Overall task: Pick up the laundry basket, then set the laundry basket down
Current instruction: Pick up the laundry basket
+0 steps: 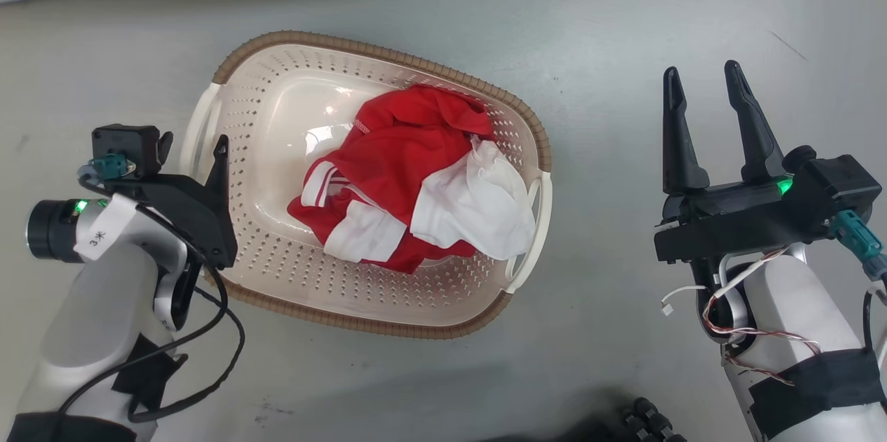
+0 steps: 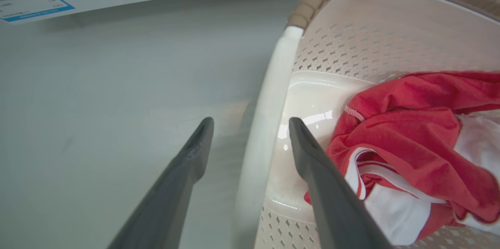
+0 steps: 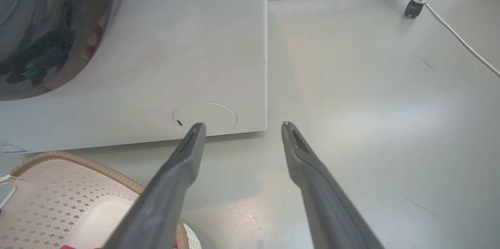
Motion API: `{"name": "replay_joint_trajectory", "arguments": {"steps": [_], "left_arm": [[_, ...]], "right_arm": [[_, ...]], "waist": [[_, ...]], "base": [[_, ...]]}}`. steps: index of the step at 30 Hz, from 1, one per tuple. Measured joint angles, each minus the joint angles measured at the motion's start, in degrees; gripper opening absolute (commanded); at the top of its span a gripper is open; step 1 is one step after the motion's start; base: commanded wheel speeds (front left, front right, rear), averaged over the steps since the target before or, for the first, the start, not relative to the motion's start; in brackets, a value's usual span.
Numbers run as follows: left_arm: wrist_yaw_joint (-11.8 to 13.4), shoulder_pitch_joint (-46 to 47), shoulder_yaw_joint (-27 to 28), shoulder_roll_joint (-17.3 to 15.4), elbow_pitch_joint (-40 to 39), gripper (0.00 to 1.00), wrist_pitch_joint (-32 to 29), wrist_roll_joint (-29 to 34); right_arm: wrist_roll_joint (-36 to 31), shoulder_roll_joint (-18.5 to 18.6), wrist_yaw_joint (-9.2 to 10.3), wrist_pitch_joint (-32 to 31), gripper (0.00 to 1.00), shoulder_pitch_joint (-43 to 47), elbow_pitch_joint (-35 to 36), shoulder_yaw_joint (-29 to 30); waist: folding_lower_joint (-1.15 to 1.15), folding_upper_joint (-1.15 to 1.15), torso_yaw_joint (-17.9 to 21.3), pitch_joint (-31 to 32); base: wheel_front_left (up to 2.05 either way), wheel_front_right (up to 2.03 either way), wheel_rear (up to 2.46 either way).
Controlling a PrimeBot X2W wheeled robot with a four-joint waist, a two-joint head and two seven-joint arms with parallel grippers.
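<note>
**While your left gripper [image 2: 250, 124] brackets a handle, the right gripper [image 1: 702, 78] stands off**

Since the laundry basket [image 1: 388, 54] sits on the floor [image 1: 624, 12] between the two arms, the thing to read is its long axis. It runs left to right, with the right end a little nearer the robot, so one white loop handle faces each arm. A heap of red and white clothes [image 1: 409, 172] lies in the middle and right of the basket. The washer [image 3: 156, 46] stands on the far side.

Your left arm is the nearer one by a long way. In the left wrist view its fingers are apart and straddle the left handle [image 2: 273, 85], one finger outside the basket over the floor and the other inside over the glossy bottom. The handle runs up between them. I cannot tell whether either finger touches it. The jaws have not closed on anything.

Your right gripper is well apart from the basket, out to the right, with its fingers spread and pointing toward the far side. The right handle [image 1: 540, 220] lies to its left and slightly nearer. By my reading, that arm has to travel left before both ends can be held.

A one-sided lift would likely tip the load toward the right, so judge the right-hand reach first.
</note>
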State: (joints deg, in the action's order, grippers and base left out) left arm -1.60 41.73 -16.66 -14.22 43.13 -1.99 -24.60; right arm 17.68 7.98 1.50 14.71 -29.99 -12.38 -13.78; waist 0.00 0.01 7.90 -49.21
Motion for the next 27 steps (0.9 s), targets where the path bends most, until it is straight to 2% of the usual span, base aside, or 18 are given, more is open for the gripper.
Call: {"name": "replay_joint_trajectory", "arguments": {"steps": [6,7,8,9,11,13,27], "left_arm": [[-0.9,1.7,-0.3,0.2,3.1,1.00,0.0,0.0],[-1.0,2.0,-0.5,0.2,3.6,0.90,0.0,0.0],[-1.0,2.3,-0.8,0.3,4.2,0.56,0.0,0.1],[-1.0,2.6,-0.9,0.3,4.5,0.41,0.0,0.2],[-1.0,3.1,-1.3,0.4,5.1,0.00,0.0,0.6],[-2.1,3.7,-2.0,0.4,5.7,0.00,0.1,0.9],[-2.9,6.0,-3.0,2.0,10.2,0.00,2.2,1.5]], "right_arm": [[-0.1,-0.2,-0.32,0.0,1.00,0.0,-0.5,0.5],[-0.1,-0.3,-0.49,0.0,1.00,0.0,-0.6,0.6],[-0.1,-0.3,-0.51,0.0,1.00,0.0,-0.7,0.6],[-0.1,-0.3,-0.51,0.0,1.00,-0.1,-0.7,0.6],[-0.1,-0.4,-0.57,0.0,1.00,-0.1,-0.8,0.8],[-0.3,-0.4,-0.71,0.0,1.00,-0.1,-0.9,1.0],[-1.0,-0.4,-1.51,0.0,1.00,-1.0,-1.6,1.9]], "waist": [[0.00,0.00,0.4,-0.7],[0.00,0.00,0.4,-0.7],[0.00,0.00,0.4,-0.8],[0.00,0.00,0.4,-0.9],[0.00,0.00,0.4,-1.0],[0.00,-0.01,0.3,-1.1],[0.00,-0.01,-0.9,-1.2]], "base": [[0.00,0.00,0.00],[0.00,0.00,0.00],[0.00,0.00,0.00],[0.00,0.00,0.00],[0.00,0.00,0.00],[0.00,0.00,0.00],[0.00,0.00,0.00]]}}
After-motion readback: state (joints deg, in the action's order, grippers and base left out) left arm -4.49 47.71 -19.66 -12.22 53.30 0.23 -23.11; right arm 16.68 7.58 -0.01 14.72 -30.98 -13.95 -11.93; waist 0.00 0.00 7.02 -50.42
